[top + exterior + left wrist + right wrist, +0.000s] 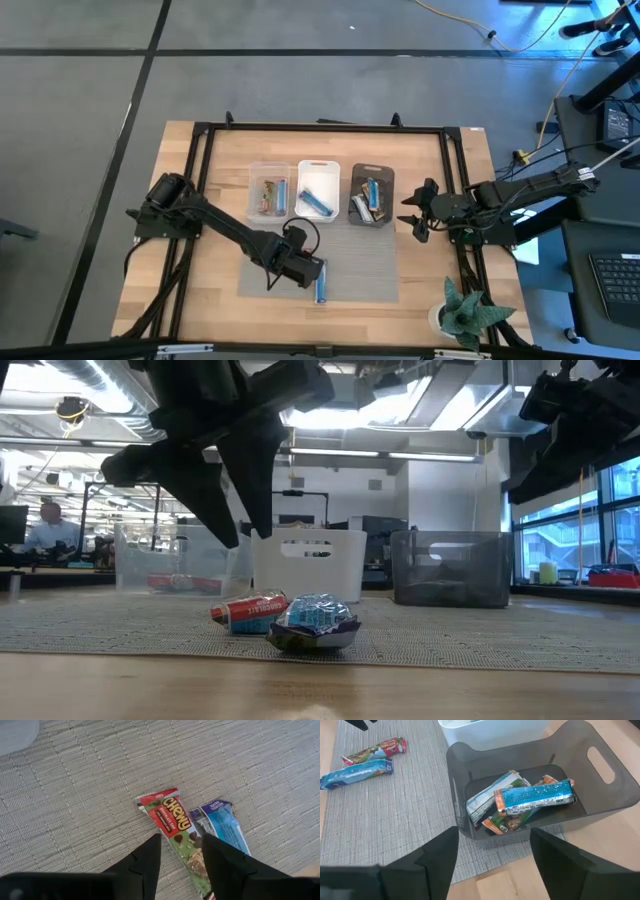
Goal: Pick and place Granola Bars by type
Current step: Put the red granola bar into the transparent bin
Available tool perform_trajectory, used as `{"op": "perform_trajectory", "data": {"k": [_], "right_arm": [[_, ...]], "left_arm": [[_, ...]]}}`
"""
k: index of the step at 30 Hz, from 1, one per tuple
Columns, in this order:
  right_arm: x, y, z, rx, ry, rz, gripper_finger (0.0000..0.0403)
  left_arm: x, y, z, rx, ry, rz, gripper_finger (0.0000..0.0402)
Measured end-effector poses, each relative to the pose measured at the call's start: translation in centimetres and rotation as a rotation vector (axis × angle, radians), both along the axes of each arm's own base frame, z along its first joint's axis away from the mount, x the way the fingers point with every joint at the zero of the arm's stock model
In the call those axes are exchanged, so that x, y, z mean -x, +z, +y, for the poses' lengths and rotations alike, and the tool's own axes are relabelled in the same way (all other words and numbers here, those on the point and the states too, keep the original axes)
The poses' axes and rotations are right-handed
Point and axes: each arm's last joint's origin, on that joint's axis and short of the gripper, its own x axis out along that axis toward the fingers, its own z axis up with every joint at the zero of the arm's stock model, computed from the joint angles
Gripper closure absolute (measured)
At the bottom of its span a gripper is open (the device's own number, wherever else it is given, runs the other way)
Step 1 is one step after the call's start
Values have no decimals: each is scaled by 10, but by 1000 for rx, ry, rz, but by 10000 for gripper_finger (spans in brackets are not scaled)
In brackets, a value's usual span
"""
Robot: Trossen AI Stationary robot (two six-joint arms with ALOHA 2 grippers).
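**Left hand over two bars on the mat**

On the grey mat [320, 270], the left hand [180, 857] hovers released over a red-green bar [177, 827] beside a blue bar [225, 825]. Beyond the mat's right edge, the right hand [492, 852], released, faces the dark bin [600, 785], holding perhaps four bars.

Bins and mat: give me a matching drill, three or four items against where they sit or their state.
Items:
1. red-green bar
2. orange-ended blue bar
3. left gripper
4. right gripper

Places/states:
A. in the dark bin
B. open, beside the dark bin
C. on the mat, next to a blue bar
D. open above the red-green bar

Pairs: 1-C, 2-A, 3-D, 4-B
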Motion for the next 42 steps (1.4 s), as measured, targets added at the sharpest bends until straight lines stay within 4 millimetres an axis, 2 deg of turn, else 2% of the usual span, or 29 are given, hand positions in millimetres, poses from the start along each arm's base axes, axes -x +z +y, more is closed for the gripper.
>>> {"op": "perform_trajectory", "data": {"k": [14, 21, 26, 38, 42], "right_arm": [[0, 0, 0, 0, -1, 0, 154], [0, 0, 0, 0, -1, 1, 154], [0, 0, 0, 6, -7, 0, 154], [0, 0, -1, 11, -13, -1, 154], [0, 0, -1, 12, -13, 1, 154]], "left_arm": [[-5, -2, 5, 31, -17, 1, 201], [-11, -1, 3, 16, -40, -57, 198], [-12, -2, 5, 50, 32, -66, 197], [-18, -40, 2, 114, 89, 41, 197], [-19, -45, 2, 132, 129, 52, 197]]}}
